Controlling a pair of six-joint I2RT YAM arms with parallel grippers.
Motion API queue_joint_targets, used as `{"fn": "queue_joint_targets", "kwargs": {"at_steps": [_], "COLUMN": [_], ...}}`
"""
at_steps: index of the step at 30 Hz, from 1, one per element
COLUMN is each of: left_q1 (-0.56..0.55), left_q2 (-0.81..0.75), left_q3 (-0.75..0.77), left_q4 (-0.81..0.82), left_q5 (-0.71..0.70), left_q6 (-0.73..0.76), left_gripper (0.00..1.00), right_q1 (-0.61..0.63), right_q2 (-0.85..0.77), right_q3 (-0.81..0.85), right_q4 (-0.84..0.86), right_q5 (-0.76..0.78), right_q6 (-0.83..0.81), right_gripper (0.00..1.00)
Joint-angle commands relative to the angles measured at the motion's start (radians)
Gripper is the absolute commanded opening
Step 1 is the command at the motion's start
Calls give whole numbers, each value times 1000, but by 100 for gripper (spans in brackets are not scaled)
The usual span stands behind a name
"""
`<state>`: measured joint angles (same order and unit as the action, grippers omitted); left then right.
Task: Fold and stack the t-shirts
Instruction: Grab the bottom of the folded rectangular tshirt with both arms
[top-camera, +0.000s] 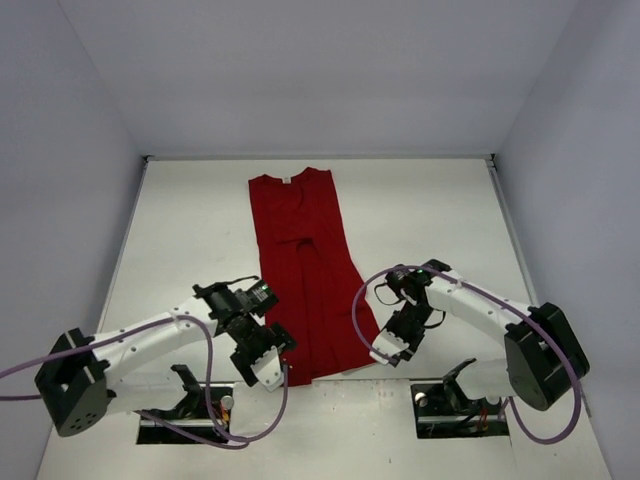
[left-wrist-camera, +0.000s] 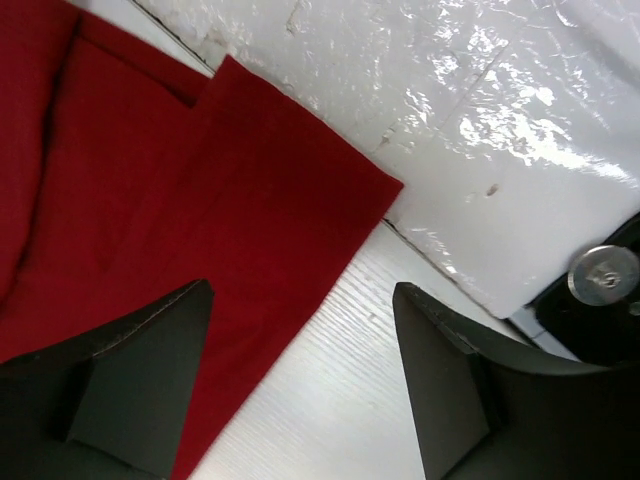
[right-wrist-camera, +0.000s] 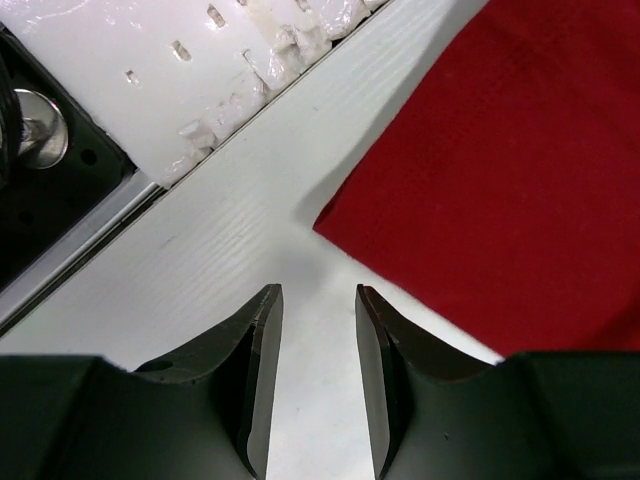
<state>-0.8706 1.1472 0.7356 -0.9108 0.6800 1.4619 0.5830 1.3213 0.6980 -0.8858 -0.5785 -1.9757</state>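
Note:
A dark red t-shirt (top-camera: 305, 270) lies flat on the white table, folded lengthwise into a long narrow strip with its collar at the far end. My left gripper (top-camera: 262, 365) hovers at the strip's near left corner. In the left wrist view the left gripper (left-wrist-camera: 302, 290) is open, and the t-shirt (left-wrist-camera: 200, 180) edge runs under the gap, not pinched. My right gripper (top-camera: 390, 345) sits at the near right corner. In its wrist view the right gripper (right-wrist-camera: 318, 290) stands partly open over bare table, just short of the t-shirt (right-wrist-camera: 500, 170) corner.
Both arm bases (top-camera: 185, 405) (top-camera: 460, 400) are bolted at the near table edge. White walls enclose the table on three sides. A shiny white wrapped strip (left-wrist-camera: 480, 150) and a black mount with a bolt (right-wrist-camera: 40, 130) lie close to the near edge.

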Motion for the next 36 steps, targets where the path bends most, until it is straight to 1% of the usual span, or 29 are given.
{"fn": "queue_joint_targets", "kwargs": {"at_steps": [1,6,11,17,19,20,22,26,30,36], "left_q1": [-27,-100,-148,-175,-184,-186,-186,-188,-190,-211], "left_q2": [88,108,122,167,181,195,205,207,230,238], "left_q3": [80,65,44,59,71,78,80,80,68,47], "left_q4": [-23,-28,-28,-26,-28,-30,-31,-53,-83,-82], "left_q5": [68,44,22,-5,-12,-21,-31,-72,-108,-94], "left_q6": [178,238,271,260,238,222,211,241,294,311], "left_gripper": [68,59,58,54,50,46,44,43,42,40], "right_q1": [31,53,83,100,100,100,102,107,111,113], "right_q2": [59,87,73,44,36,25,12,-4,21,47], "right_q3": [-6,-22,-66,-122,-142,-155,-172,-192,-181,-166], "right_q4": [34,129,174,233,247,254,264,274,274,275], "right_q5": [-14,-43,-31,-18,-14,-13,-12,-3,-7,-28], "right_q6": [-721,-723,-723,-723,-723,-724,-724,-723,-721,-723], "right_gripper": [33,31,31,32,32,31,30,26,24,20]}}
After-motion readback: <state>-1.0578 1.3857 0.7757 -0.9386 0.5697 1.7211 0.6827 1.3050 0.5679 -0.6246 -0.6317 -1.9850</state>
